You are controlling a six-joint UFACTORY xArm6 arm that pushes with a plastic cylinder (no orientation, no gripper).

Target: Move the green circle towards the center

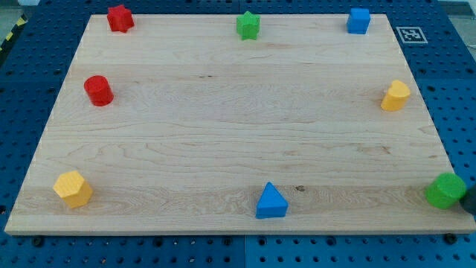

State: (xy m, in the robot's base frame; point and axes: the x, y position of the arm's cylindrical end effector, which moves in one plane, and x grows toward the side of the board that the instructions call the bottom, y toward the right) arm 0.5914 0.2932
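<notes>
The pale wooden board [223,126] looked smooth and matt, with fine grain running between its side edges. The green plastic circle [445,190] at its bottom right corner showed a slightly glossy, even surface.

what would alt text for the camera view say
A green circle sits at the wooden board's bottom-right edge, with my tip just right of it. Seven other red, green, blue and yellow blocks ring the board's edges.

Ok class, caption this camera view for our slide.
Green circle at the board's bottom-right edge, my tip just right of it, seven other blocks ringing the open center.
</notes>
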